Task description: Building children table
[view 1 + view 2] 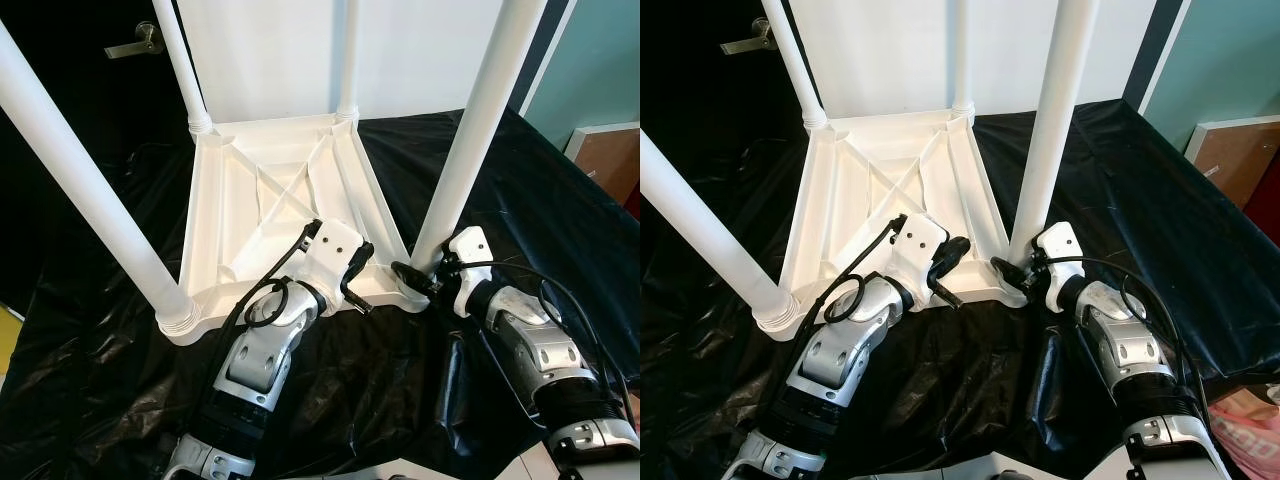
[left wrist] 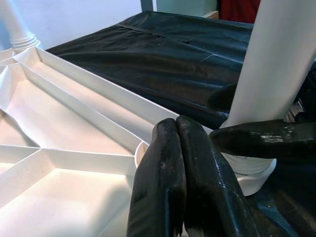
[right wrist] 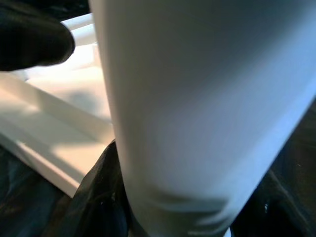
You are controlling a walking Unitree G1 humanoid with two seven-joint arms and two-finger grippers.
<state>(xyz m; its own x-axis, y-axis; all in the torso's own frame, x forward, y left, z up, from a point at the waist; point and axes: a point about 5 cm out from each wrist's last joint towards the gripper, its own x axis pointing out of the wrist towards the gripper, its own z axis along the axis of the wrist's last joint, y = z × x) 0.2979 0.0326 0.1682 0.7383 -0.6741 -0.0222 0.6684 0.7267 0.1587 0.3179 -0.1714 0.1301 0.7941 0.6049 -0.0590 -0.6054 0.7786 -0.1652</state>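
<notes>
Black plastic sheeting (image 1: 90, 370) covers the whole work surface, crinkled and shiny, with a white wall and a dark door behind it. On the sheeting lies the white children's table top (image 1: 275, 215), turned upside down so its ribbed underside faces up, and four white legs stand up from its corners. The near right leg (image 1: 470, 140) rises tall at the corner closest to the right arm.

The right gripper (image 1: 412, 277) is down at the base of that leg, its black fingers (image 2: 261, 140) closed around the leg just above the threaded collar, one finger on either side. From the right wrist view the leg (image 3: 197, 113) looms very close and blurred, so I cannot quite make out how tight the hold is, though the fingers do appear to touch it.

The left gripper (image 1: 362, 290) hovers above the near edge of the table top, just beside that same corner, its two fingers (image 2: 182, 182) pressed together with nothing between them.
</notes>
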